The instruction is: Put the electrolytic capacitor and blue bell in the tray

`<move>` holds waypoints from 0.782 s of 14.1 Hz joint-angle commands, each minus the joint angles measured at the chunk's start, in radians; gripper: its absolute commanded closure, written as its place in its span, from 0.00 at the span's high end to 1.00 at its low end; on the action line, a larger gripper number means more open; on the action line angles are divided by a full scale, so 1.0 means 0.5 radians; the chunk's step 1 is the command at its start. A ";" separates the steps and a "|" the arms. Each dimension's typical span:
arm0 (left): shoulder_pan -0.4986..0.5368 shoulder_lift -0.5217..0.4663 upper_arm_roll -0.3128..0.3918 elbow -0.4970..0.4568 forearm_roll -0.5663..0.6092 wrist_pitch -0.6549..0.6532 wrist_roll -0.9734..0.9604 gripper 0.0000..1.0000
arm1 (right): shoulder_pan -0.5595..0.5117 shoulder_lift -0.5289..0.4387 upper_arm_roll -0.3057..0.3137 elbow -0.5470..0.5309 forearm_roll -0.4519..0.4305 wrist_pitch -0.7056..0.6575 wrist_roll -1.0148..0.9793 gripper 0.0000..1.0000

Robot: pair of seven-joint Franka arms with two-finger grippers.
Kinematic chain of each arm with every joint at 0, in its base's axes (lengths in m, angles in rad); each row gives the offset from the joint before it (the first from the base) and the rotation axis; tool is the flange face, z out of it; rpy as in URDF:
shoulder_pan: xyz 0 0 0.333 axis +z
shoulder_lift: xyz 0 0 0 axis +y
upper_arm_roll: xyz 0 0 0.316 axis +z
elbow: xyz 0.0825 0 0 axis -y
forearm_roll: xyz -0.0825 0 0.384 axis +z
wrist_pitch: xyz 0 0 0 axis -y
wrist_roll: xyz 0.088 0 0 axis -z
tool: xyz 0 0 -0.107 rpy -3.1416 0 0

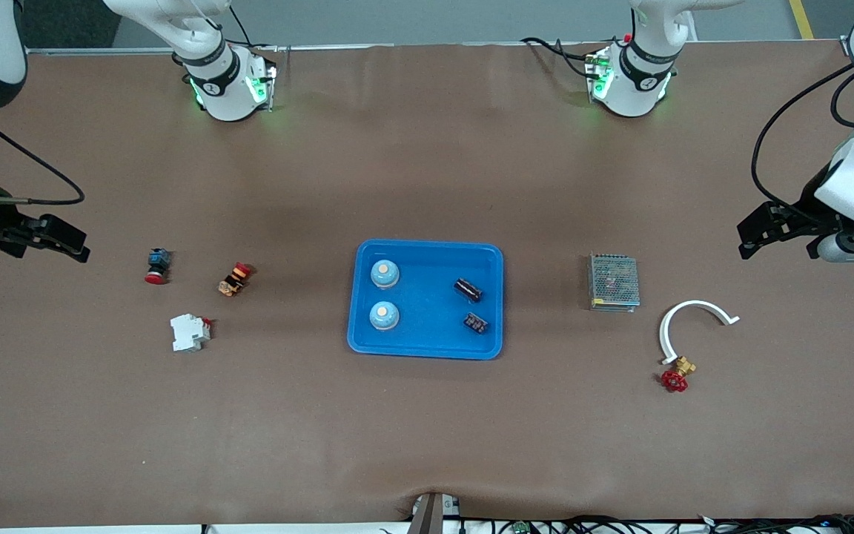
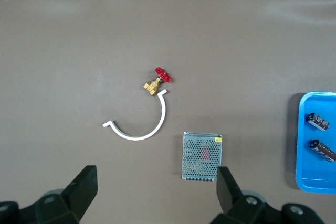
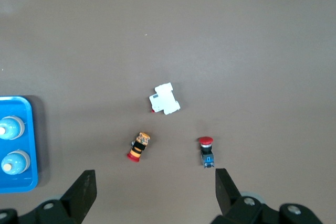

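Observation:
The blue tray (image 1: 427,300) lies in the middle of the table. In it are two blue bells (image 1: 385,274) (image 1: 384,316) on the side toward the right arm, and two black electrolytic capacitors (image 1: 468,290) (image 1: 476,322) on the side toward the left arm. The capacitors (image 2: 318,121) show in the left wrist view and the bells (image 3: 10,128) in the right wrist view. My left gripper (image 1: 779,247) (image 2: 156,190) is open and empty above the table at the left arm's end. My right gripper (image 1: 71,241) (image 3: 155,190) is open and empty above the right arm's end.
Toward the left arm's end lie a perforated metal power supply (image 1: 613,282), a white curved piece (image 1: 686,322) and a brass valve with a red handle (image 1: 677,374). Toward the right arm's end lie a red push-button (image 1: 157,266), an orange-and-yellow button (image 1: 233,279) and a white breaker (image 1: 190,332).

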 commanded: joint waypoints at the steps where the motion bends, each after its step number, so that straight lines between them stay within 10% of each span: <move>1: 0.010 0.008 0.005 0.034 0.006 -0.003 0.045 1.00 | 0.007 -0.141 -0.014 -0.088 0.054 -0.055 0.037 1.00; 11: 0.022 0.008 0.005 0.034 0.006 -0.003 0.045 1.00 | 0.007 -0.224 0.001 -0.055 0.054 -0.125 0.123 1.00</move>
